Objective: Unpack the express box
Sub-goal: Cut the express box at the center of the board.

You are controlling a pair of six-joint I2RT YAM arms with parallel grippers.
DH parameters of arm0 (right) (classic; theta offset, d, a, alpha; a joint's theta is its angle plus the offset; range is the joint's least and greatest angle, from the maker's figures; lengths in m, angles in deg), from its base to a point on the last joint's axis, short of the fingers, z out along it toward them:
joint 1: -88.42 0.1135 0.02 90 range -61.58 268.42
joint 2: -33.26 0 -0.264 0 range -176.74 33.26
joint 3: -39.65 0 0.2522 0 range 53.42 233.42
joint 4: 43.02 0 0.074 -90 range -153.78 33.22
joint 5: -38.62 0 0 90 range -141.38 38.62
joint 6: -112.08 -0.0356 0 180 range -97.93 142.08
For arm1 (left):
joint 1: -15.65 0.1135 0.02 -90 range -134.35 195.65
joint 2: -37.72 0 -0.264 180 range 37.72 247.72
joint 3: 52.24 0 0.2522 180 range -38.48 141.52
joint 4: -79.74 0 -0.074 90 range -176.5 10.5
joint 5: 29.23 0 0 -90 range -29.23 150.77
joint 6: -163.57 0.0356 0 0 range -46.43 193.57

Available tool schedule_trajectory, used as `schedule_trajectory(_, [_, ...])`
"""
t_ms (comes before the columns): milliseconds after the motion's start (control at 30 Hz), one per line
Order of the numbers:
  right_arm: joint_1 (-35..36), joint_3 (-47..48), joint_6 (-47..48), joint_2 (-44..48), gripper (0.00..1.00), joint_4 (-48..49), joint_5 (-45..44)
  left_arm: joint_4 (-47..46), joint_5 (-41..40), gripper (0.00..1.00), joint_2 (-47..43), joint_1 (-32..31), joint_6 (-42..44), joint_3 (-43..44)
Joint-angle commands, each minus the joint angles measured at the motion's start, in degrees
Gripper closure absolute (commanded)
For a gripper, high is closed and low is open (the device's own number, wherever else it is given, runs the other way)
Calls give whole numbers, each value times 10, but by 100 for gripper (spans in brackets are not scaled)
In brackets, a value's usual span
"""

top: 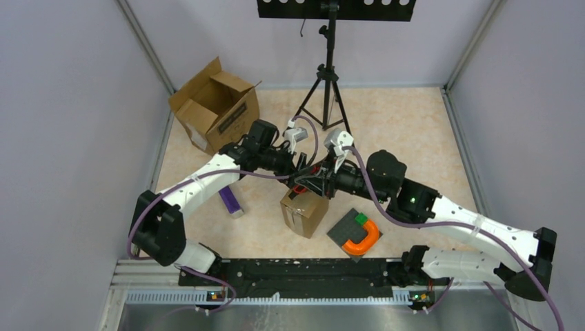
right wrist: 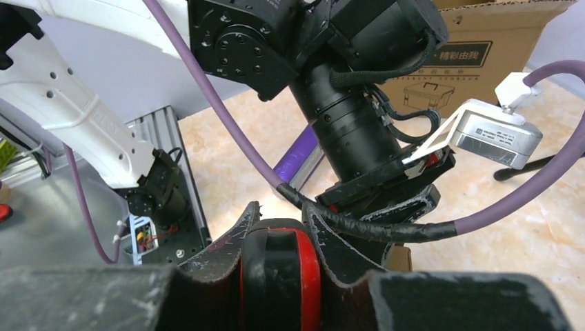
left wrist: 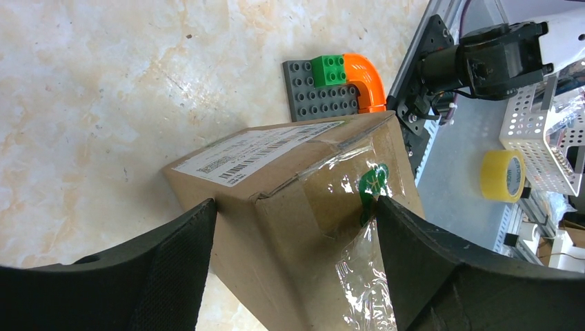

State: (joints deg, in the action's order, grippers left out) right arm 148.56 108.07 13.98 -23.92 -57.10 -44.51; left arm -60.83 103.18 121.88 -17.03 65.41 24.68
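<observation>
Between the black fingers [left wrist: 159, 276] of the left gripper [left wrist: 293, 203], which stand wide apart along the bottom of the left wrist view, sits the express box [left wrist: 290, 234]. It is brown card sealed with shiny clear tape, with a white shipping label on its upper face. One fingertip lies just beside the box's left corner and the other over its taped face; whether either touches the card cannot be told. Beyond the box, toward the top of that frame, a grey studded baseplate [left wrist: 310, 103] lies on the marbled table [left wrist: 103, 103], carrying a green brick [left wrist: 330, 69] and an orange arch [left wrist: 365, 79]. At the right edge are a yellow tape roll [left wrist: 502, 176] and a perforated metal basket [left wrist: 538, 131].

The right gripper [right wrist: 279, 224] is clamped on a red-and-black tool [right wrist: 279, 276] at bottom centre of its wrist view. The left arm's wrist [right wrist: 345, 89] and a purple cable [right wrist: 219, 110] fill that frame and hide nearly all of the box. From above, both wrists meet over the box's far edge at frame centre, covering both grippers. A purple bar [top: 231, 201] lies left of the box, an open carton [top: 215, 105] stands upper left, and a tripod [top: 328, 76] stands at top centre.
</observation>
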Motion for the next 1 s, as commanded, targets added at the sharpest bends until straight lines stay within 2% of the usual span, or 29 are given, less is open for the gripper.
schedule_trajectory(0, [22,43,13,14,100,-42,-16,60,-58,15,21,-5,44,-27])
schedule_trajectory(200, [68,44,13,25,100,-90,-64,61,-56,15,30,-6,40,-17])
schedule_trajectory(400, [94,8,36,54,100,-49,-113,58,-51,15,34,-6,38,-15])
schedule_trajectory(967, [111,-16,62,30,100,-17,-117,64,-53,15,38,-6,39,-8])
